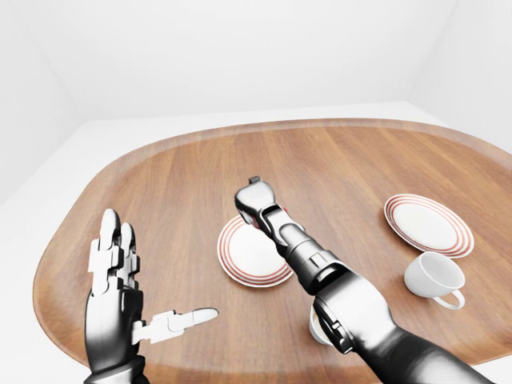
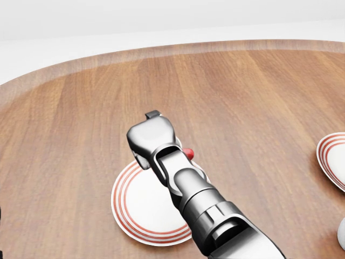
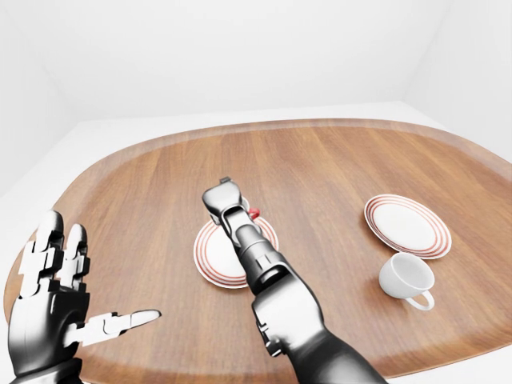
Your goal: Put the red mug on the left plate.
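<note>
Reaching over the left plate (image 2: 137,213), the right hand (image 2: 153,141) sits at the plate's upper edge in the head view, knuckles toward the camera, fingers hidden under it, so cannot tell how closed they are. Red mug (image 2: 187,152) mostly hidden behind that hand; only a small red bit shows at the hand's right side, above the plate's upper-right rim. Mug's orientation and axis can't be read, nor whether it touches the plate. Left plate's white center shows nothing else on it. Left hand (image 1: 120,280) raised at lower left of the left-eye view, fingers spread and upright, thumb out sideways, holding nothing. Right plate (image 1: 427,224) bare, well apart at right; white cup (image 1: 434,276) upright on the wooden table (image 1: 176,184) just below it, handle toward lower right.
</note>
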Controlling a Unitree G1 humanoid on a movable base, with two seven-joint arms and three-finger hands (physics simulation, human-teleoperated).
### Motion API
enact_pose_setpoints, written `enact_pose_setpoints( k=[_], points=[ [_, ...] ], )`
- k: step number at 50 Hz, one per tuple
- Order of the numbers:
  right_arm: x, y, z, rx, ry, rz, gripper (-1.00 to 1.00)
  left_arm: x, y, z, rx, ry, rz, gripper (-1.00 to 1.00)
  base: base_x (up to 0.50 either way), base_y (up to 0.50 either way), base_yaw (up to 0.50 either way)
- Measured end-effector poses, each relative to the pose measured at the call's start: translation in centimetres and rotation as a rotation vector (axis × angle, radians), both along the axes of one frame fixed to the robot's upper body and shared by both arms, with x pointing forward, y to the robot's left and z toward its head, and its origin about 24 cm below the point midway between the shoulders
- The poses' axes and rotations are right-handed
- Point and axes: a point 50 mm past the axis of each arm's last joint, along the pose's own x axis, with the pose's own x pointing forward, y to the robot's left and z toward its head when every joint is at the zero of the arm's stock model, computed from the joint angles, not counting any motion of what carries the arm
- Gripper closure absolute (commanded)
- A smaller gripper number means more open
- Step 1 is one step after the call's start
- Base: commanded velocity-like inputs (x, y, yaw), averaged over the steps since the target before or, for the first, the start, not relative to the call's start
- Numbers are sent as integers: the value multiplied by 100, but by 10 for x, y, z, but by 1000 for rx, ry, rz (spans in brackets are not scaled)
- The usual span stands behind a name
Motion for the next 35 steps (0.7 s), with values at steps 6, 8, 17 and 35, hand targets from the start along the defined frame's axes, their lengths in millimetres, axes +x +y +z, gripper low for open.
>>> enact_pose_setpoints(
  k=[6,8,17,35],
  points=[
    [-8,17,-4,12,14,55,100,0,3,-4,-13,18,6,-100,0,0,0],
    [-10,21,-6,23,26,70,100,0,4,-5,-16,22,7,-100,0,0,0],
    [-19,28,-18,74,94,106,100,0,8,-9,-31,36,14,-100,0,0,0],
    [-25,13,-42,69,149,47,100,-2,14,-13,-51,48,26,-100,0,0,0]
  ],
)
